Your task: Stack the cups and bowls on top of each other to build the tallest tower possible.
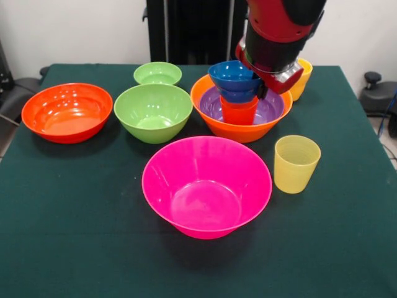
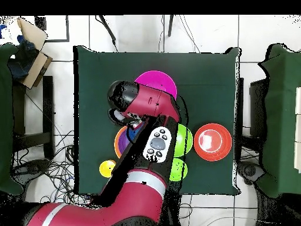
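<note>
The claw (image 1: 265,87) sits right beside the small blue bowl (image 1: 234,77), touching its rim on one side. I cannot tell if the claw is pinching that rim or has let go, because the big red arm (image 1: 280,31) hides most of it.

The tower (image 1: 240,102) is the main thing here. Its bottom is the large orange bowl (image 1: 214,121). Inside that lies the shallow purple bowl (image 1: 211,104). A red-orange cup (image 1: 239,113) stands in the purple bowl, and the blue bowl sits on top of the cup. The blue bowl looks a bit tipped.

The job right now, I think, is setting the blue bowl on the tower. To do it well, the bowl should sit flat and in the middle of the cup. Then the claw should go straight up, slowly, so it does not knock the tower.

Next to the tower is the medium green bowl (image 1: 153,112). Past that one is the red-orange bowl (image 1: 67,112). The small green bowl (image 1: 157,73) is near the tower too. The large pink bowl (image 1: 206,185) and a pale yellow cup (image 1: 296,164) sit in front of the tower. Another yellow cup (image 1: 301,79) peeks out behind it. All rest on the green tabletop (image 1: 74,217).
</note>
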{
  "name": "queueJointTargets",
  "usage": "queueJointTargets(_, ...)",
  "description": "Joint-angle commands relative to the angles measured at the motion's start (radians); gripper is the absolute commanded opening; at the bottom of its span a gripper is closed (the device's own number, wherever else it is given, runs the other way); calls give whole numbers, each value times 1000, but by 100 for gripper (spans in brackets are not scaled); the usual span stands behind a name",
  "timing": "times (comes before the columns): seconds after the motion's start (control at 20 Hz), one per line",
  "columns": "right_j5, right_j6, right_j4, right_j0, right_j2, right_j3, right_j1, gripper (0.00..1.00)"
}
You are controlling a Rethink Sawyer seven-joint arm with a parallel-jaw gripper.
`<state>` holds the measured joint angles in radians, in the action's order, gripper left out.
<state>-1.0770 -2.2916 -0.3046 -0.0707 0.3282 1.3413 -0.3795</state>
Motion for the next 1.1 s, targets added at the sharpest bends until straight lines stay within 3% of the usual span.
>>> queueJointTargets(0.05,63,-176,1,-3,-54,43,37,0)
queueJointTargets(1.1,129,-152,-10,9,-81,80,58,0)
